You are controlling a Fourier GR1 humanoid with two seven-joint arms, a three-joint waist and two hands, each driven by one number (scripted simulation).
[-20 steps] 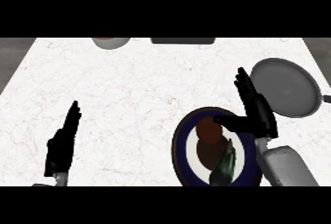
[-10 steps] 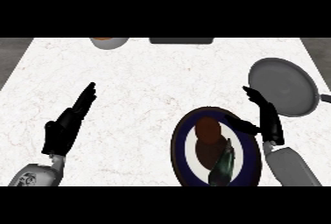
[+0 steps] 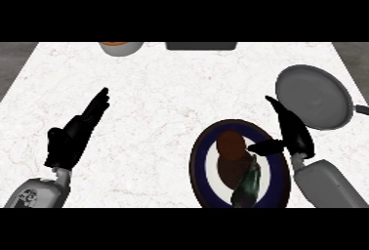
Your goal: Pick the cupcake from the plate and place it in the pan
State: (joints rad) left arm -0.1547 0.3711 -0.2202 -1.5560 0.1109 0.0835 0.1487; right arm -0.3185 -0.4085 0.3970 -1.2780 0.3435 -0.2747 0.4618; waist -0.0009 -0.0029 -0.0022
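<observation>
At the left, the left robot hand (image 3: pixel 72 134) lay over the white table (image 3: pixel 180 83) with its fingers straight and released, holding nothing and well apart from everything else. At the table's far edge sat a bowl (image 3: pixel 121 47) and, further right, a dark flat object (image 3: pixel 201 46) too cut off to identify. Right of centre, near the front edge, stood the plate (image 3: pixel 205 146), dark-rimmed with a white middle, and on it rested the cupcake (image 3: pixel 232 157), brown and not yet lifted; a dark green item (image 3: pixel 249 183) lay just beside it on the plate, possibly touching it. The right robot hand (image 3: pixel 292 133) hung at the plate's right rim, fingers straight and pointing away, thumb stretched out toward the cupcake, grasping nothing. Beyond it, at the upper right, was the grey pan (image 3: pixel 314 95), nothing in it. The risk from here seemed to lie in the approach: coming in sideways, the hand might nudge the cupcake across the plate or catch the green item instead. The plate's rim could also snag the fingers, shifting the plate.
</observation>
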